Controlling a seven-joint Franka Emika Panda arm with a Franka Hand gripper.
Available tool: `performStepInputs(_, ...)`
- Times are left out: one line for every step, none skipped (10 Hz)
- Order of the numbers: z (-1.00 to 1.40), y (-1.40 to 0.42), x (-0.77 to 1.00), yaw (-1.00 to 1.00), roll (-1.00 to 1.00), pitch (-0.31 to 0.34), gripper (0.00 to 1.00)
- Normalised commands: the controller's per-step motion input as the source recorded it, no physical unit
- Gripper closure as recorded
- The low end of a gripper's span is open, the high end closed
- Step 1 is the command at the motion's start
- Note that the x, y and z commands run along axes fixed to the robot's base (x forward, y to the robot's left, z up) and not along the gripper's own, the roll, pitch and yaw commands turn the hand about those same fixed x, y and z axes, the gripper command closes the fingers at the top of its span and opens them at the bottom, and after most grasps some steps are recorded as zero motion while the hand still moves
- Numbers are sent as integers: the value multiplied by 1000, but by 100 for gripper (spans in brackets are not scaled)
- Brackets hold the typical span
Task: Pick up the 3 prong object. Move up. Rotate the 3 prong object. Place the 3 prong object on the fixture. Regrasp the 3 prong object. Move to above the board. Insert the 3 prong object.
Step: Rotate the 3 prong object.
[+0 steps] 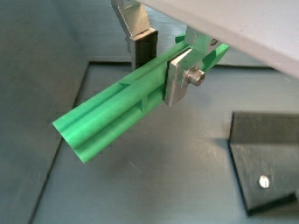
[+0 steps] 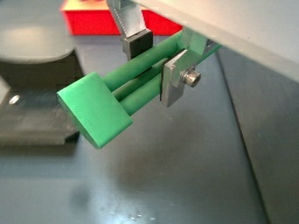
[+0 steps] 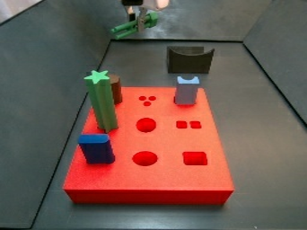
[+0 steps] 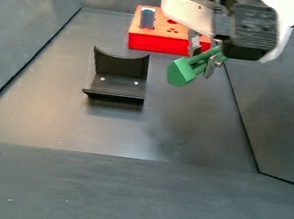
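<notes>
Your gripper [image 4: 209, 51] is clamping the green 3 prong object [image 2: 122, 99] between its 2 silver fingers [image 1: 177, 77], holding it roughly level in the air — above the grey floor, beside the dark fixture [image 4: 115, 74] and apart from the red board [image 3: 149, 144].

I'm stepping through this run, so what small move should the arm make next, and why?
Probably carry the 3 prong object sideways toward the fixture: the pincer grips it lifted off the floor, roughly level, while the fixture's notch sits empty beside it.
</notes>
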Motion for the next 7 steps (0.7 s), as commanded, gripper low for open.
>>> performStepInputs(-3, 9, -3, -1000, 0, 0, 100)
performStepInputs(-3, 9, -3, -1000, 0, 0, 100)
performStepInputs(-3, 9, -3, -1000, 0, 0, 100)
performStepInputs(-3, 10, -3, -1000, 0, 0, 100)
performStepInputs(-3, 10, -3, -1000, 0, 0, 100)
performStepInputs(-3, 10, -4, -1000, 0, 0, 100)
performStepInputs(-3, 10, -4, -1000, 0, 0, 100)
